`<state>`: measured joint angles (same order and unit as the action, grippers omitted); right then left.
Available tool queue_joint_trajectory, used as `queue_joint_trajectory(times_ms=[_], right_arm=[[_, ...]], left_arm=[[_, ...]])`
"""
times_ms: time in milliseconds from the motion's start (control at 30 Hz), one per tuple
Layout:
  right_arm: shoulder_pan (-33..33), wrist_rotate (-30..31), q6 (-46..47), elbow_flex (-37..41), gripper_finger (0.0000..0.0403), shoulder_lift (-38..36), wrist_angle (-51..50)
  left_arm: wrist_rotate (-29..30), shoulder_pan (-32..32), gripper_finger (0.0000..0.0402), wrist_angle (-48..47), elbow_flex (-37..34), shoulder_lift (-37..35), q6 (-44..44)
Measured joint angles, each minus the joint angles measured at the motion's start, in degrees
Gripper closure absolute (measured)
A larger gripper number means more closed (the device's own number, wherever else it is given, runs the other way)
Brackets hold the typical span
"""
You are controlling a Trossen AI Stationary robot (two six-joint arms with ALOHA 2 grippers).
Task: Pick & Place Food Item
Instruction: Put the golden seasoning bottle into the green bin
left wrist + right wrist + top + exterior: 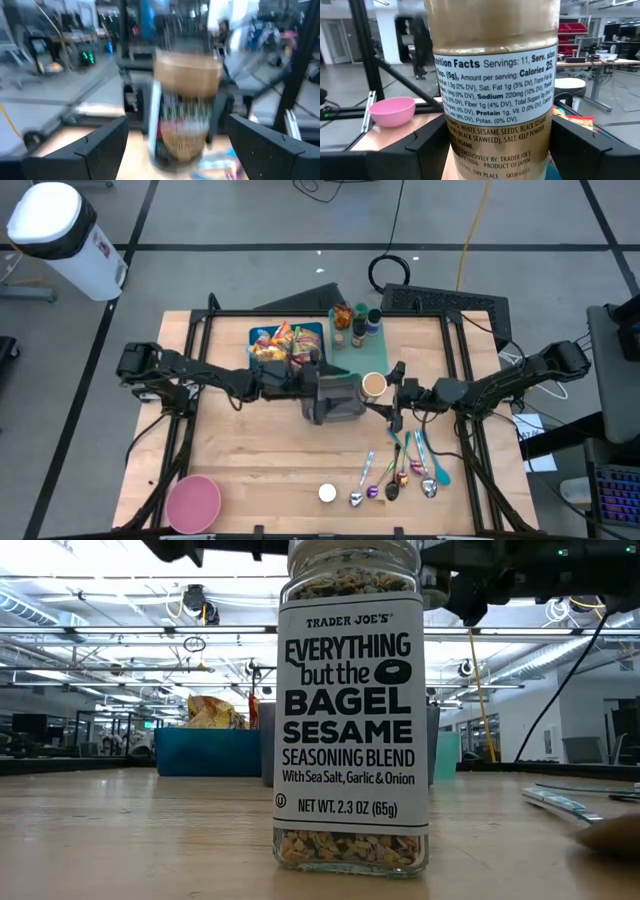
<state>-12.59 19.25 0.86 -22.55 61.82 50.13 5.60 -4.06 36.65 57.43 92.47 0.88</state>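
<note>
**Both grippers meet at a jar near the middle of the table**

I am looking down on a pale wooden table (270,460) on a grey floor with dark tape lines; a white bin (60,235) stands off the table at about ten o'clock. From table height, the room behind is a bright open workshop with ceiling lights and benches.

At twelve o'clock on the table sits a blue tray (262,333) filled with snack packets (283,345), and just beside it, toward one o'clock, a cluster of small bottles (356,325). At seven o'clock lies a pink bowl (193,502). A row of spoons (400,475) lies at five o'clock, with a small white lid (327,493) near them at six o'clock.

Close to the low camera stands a seasoning jar (350,710), upright, blocking most of that view.

The task's own thing, a brown-capped jar (374,385), is held up by the right gripper just right of the table's centre. The left gripper (335,395) reaches in from nine o'clock and the right gripper (398,392) from three o'clock, so the jar sits between them. In the right wrist view the jar's label fills the frame between that arm's fingers (425,147), which stand apart on either side of it. In the left wrist view the jar (187,110) is blurred, and those fingers (100,145) also stand apart, with the jar ahead of them
</note>
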Motion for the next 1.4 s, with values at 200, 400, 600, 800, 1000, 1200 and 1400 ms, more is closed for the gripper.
queue_joint_trajectory(times_ms=[200,400,600,800,1000,1200,1400], right_arm=[[0.1,-1.4,0.0,0.0,0.0130,0.6,1.4],[0.0,-1.7,0.0,0.0,0.0130,0.6,0.5],[-0.3,-2.9,0.3,0.0,0.0130,0.7,0.0],[-0.3,-2.8,0.3,0.0,0.0130,0.7,-1.6],[-0.3,-3.7,0.5,0.0,0.0130,0.7,-2.8],[-0.3,-3.6,1.1,-0.4,0.0103,0.6,-5.5],[-0.3,-2.0,1.3,-0.1,0.0028,-0.5,-10.8]], left_arm=[[-1.3,-0.6,0.0064,4.5,2.3,5.7,0.1],[-1.0,-0.6,0.0064,4.1,6.5,10.5,0.3],[-1.1,-0.3,0.0064,4.2,12.7,16.2,0.2],[-2.9,0.0,0.0068,3.6,15.6,18.9,0.3],[-6.0,-0.3,0.0124,-0.6,15.8,18.2,-0.2],[-4.8,-0.7,0.0125,-10.0,15.8,13.8,-2.9],[-2.1,-1.1,0.0126,-24.6,15.6,6.0,-4.7]])
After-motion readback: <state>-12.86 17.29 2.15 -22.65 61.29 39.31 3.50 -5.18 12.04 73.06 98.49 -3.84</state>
